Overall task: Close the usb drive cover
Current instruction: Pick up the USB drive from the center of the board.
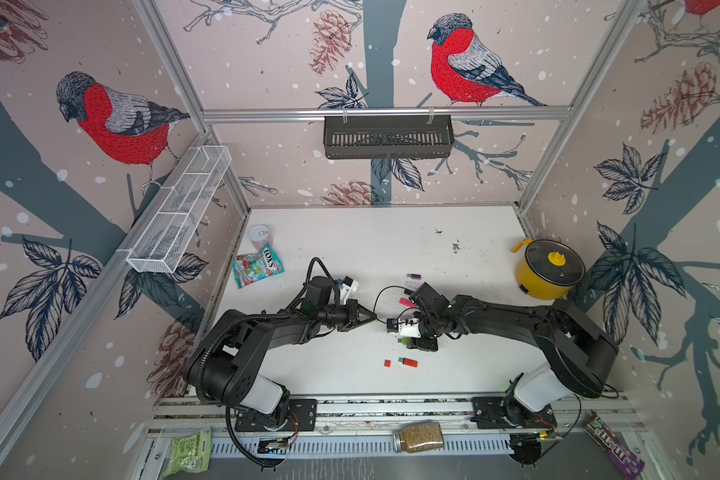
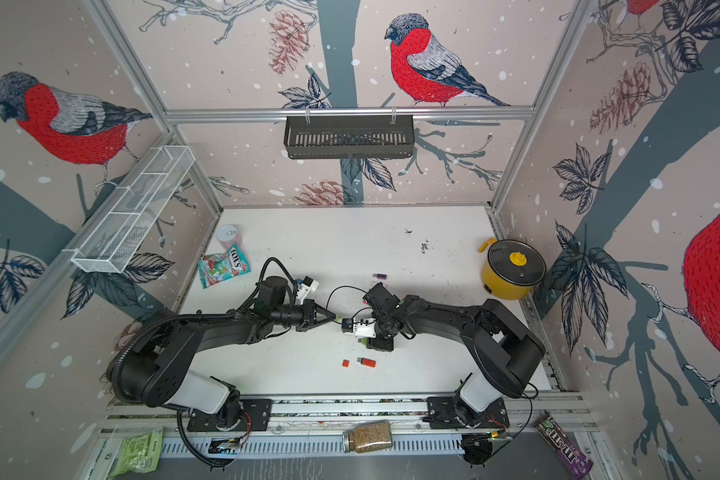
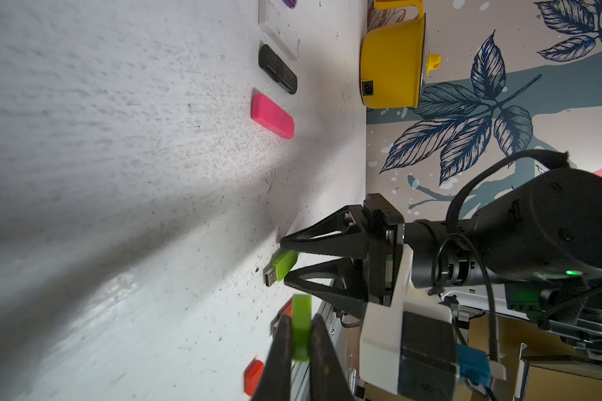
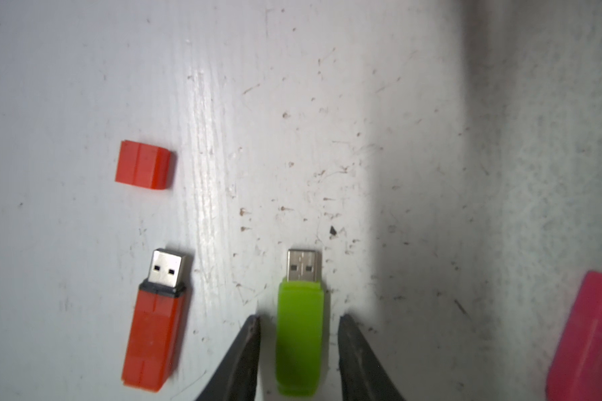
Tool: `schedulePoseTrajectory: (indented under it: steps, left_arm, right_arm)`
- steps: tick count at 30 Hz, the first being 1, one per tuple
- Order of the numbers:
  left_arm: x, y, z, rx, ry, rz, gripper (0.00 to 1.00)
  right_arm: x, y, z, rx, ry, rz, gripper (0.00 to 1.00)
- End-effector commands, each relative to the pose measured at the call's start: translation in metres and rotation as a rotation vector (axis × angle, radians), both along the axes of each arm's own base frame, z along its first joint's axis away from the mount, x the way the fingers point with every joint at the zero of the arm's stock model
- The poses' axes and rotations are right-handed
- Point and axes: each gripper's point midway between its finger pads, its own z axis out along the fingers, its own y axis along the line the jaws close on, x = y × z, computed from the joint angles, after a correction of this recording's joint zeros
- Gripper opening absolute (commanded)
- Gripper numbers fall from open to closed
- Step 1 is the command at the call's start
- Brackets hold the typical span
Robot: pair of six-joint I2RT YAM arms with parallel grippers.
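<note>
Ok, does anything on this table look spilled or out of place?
Yes. Dark specks are strewn over the white table, like spilled crumbs. The orange USB drive lies uncapped, its orange cap apart from it. A jar of grains lies on its side at the front rail, off the table.

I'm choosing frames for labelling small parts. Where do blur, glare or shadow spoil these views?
Left wrist view: the green cap in the left gripper is blurred, and a broad shadow crosses the table. Right wrist view: glare streaks the table between the orange USB drive and the sharp green USB drive; the pink USB drive is soft.
</note>
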Motion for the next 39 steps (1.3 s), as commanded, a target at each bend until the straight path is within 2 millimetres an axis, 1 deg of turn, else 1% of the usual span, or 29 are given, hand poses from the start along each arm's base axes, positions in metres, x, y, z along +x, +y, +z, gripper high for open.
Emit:
schedulePoseTrajectory:
  steps: [1,8,11,14,19,23,26,30,33,39]
  left_arm:
    - [0.001,-0.001,0.005,-0.01,-0.021,-0.012,0.09]
    - [0.0,-0.001,0.006,-0.013,-0.023,-0.014,0.09]
    - [-0.001,-0.002,0.007,-0.019,-0.023,-0.02,0.09]
    - [-0.003,-0.004,0.009,-0.03,-0.024,-0.032,0.09]
    - [-0.006,-0.01,0.015,-0.063,-0.028,-0.056,0.09]
    - [-0.006,-0.012,0.018,-0.071,-0.035,-0.06,0.09]
    - [-0.009,-0.012,0.016,-0.07,-0.027,-0.066,0.09]
    - [-0.009,-0.012,0.016,-0.068,-0.026,-0.067,0.09]
    - [-0.009,-0.012,0.014,-0.064,-0.024,-0.067,0.09]
    - [-0.008,-0.011,0.015,-0.057,-0.03,-0.063,0.08]
  right_arm:
    - [-0.001,-0.011,-0.01,-0.064,-0.002,-0.005,0.37]
    - [0.004,-0.013,-0.007,-0.06,-0.026,-0.015,0.27]
    - [0.007,-0.008,0.002,-0.028,-0.046,-0.018,0.23]
    - [0.014,0.006,0.022,0.057,-0.083,-0.033,0.2]
    - [0.024,0.038,0.057,0.24,-0.152,-0.042,0.19]
    - [0.026,0.056,0.068,0.31,-0.182,-0.047,0.19]
    - [0.026,0.062,0.07,0.333,-0.197,-0.057,0.19]
    - [0.026,0.064,0.072,0.351,-0.214,-0.07,0.19]
    - [0.025,0.065,0.075,0.365,-0.222,-0.072,0.19]
    - [0.024,0.062,0.072,0.357,-0.224,-0.076,0.19]
